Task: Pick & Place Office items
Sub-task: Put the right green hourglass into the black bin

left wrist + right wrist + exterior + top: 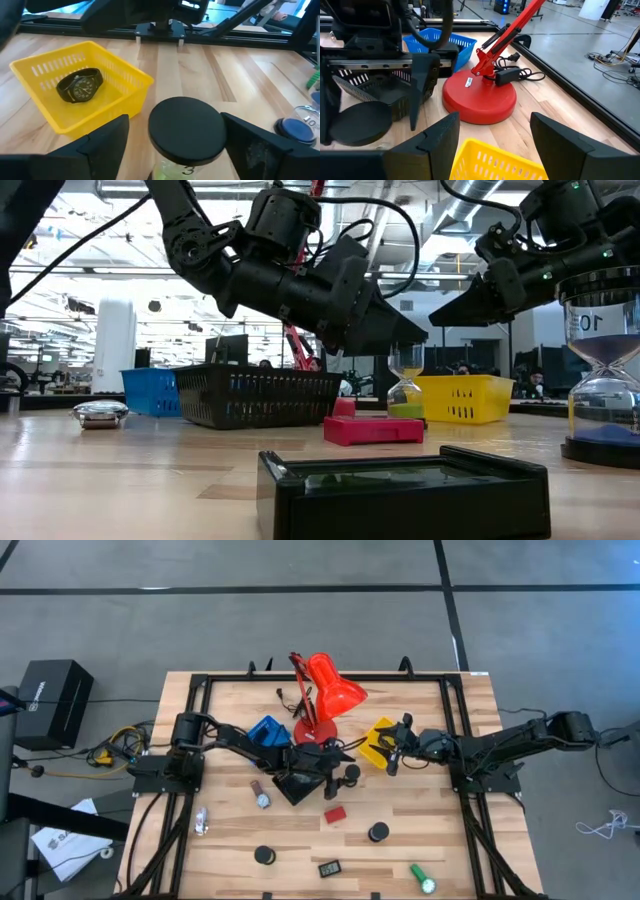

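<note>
The left pincer [343,775] hangs spread around a small sand timer [186,131] with a flat matte black cap, its fingers on either side and not yet touching. The right pincer [393,752], also spread and holding nothing, hovers over the yellow latticed plastic tray [380,738], where a black wristwatch [80,85] already lies. That looks like the only item sorted so far. Left on the pale wood worktop [230,840] are a red block [335,814], black discs [264,855], a small black rectangle [329,867], a glossy green cylinder [422,878] and silvery bits [201,819].
</note>
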